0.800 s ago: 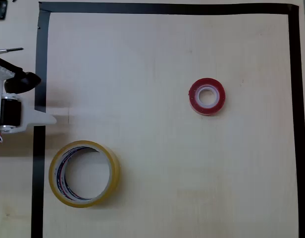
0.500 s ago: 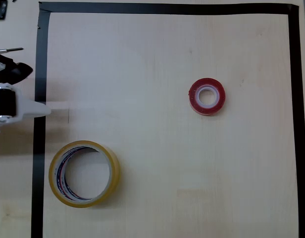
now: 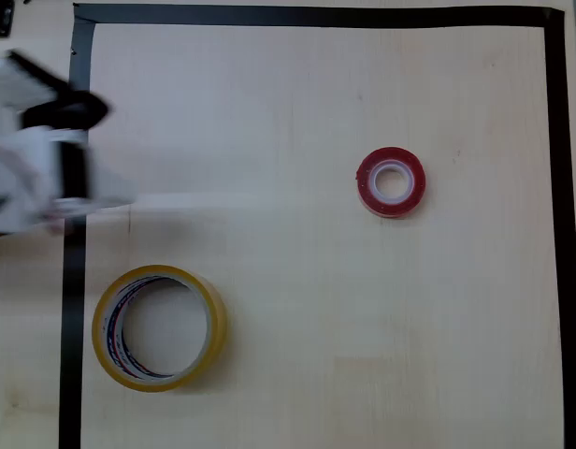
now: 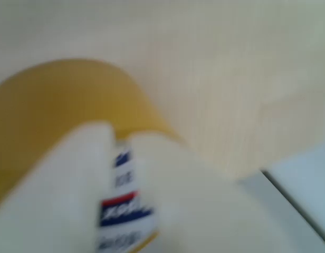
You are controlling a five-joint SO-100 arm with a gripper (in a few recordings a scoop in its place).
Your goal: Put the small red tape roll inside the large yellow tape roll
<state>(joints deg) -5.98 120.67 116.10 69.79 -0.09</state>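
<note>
I had the blurred white gripper point(image 3: 82, 178) far left; jaws' state unclear. Should reach right, centring over small glossy red tape roll point(image 3: 391, 181).

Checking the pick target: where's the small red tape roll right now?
In the overhead view the small red tape roll lies flat right of centre inside the black tape border, well apart from the large yellow tape roll at lower left.

The picture is blurred. The large yellow tape roll point(image 4: 57, 100) lies close behind two white fingers point(image 4: 62, 200), its printed core visible in the narrow gap between them.
</note>
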